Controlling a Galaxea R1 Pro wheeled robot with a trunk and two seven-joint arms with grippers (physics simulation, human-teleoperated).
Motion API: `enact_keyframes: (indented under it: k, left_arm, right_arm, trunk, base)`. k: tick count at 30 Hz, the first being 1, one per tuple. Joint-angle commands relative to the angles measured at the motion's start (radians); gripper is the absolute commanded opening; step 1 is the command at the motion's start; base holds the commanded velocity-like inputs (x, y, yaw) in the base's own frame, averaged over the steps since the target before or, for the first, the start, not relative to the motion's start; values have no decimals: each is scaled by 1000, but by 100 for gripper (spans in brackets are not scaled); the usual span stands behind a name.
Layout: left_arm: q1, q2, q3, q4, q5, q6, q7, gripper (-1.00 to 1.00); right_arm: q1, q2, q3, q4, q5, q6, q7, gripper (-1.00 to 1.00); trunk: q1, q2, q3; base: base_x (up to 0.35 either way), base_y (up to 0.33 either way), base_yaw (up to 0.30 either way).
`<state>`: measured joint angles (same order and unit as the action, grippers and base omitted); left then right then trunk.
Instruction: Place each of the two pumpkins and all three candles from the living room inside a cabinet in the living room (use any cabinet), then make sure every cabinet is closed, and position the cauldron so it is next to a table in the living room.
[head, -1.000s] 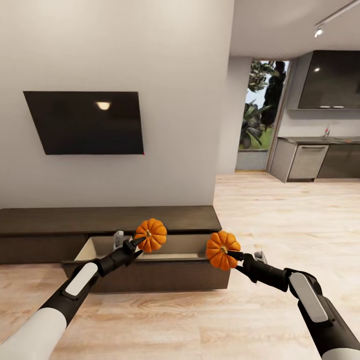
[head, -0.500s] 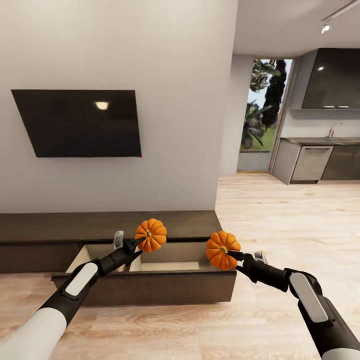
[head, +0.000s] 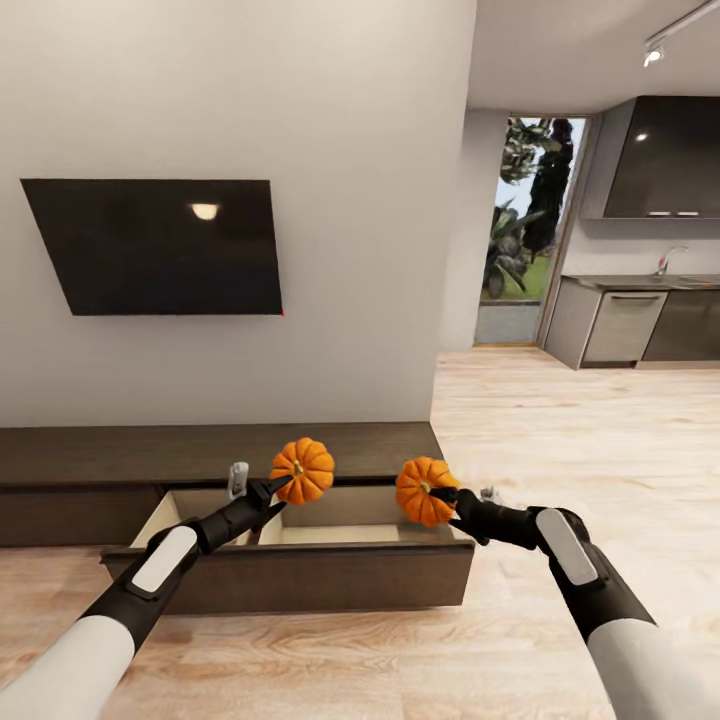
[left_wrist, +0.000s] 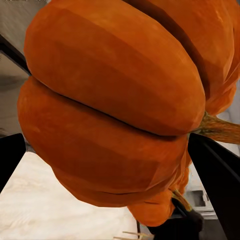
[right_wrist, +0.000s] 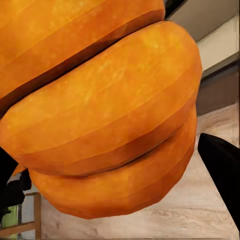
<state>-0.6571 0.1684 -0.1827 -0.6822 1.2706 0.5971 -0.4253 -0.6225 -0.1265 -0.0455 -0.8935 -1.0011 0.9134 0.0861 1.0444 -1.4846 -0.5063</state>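
Left gripper (head: 280, 487) clamped on a small ribbed orange pumpkin (head: 303, 470), held above the open drawer (head: 300, 570) of the long low dark brown wooden cabinet (head: 200, 450); same pumpkin (left_wrist: 115, 110) pressed between dark fingers (left_wrist: 215, 170) in the left wrist view. Right gripper (head: 447, 496) clamped on a second ribbed orange pumpkin (head: 425, 490), raised over the drawer's right end; close up (right_wrist: 105, 115) in the right wrist view. Black wall-mounted TV screen (head: 155, 245) above the cabinet. Pale wood-plank floor (head: 560, 420) stretching toward a grey kitchen counter (head: 630, 320)
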Motion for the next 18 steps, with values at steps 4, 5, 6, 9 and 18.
enact_keyframes:
  k: [4,5,6,9,18]
  left_arm:
    - [-1,-1,-6,3,7,-28,5,-100]
    - [-1,-1,-6,3,7,-31,5,-100]
    - [-1,-2,-7,3,7,-35,8,-100]
    - [-2,-2,-9,0,6,-44,56,-100]
    - [-4,-5,-15,-8,2,-57,273,-100]
  right_arm:
    - [-37,14,68,58,7,-77,-13,-100]
    - [-39,16,76,61,8,-83,-14,-100]
    - [-42,19,91,65,8,-92,-16,-100]
    - [-45,37,129,70,10,-109,-42,-100]
    - [-48,56,180,71,11,-154,-121,-100]
  trunk:
    - [0,-1,-1]
    - [0,-1,-1]
    - [0,-1,-1]
    - [0,-1,-1]
    - [0,-1,-1]
  base:
    - [0,0,0]
    - [0,0,0]
    - [0,0,0]
    - [0,0,0]
    - [0,0,0]
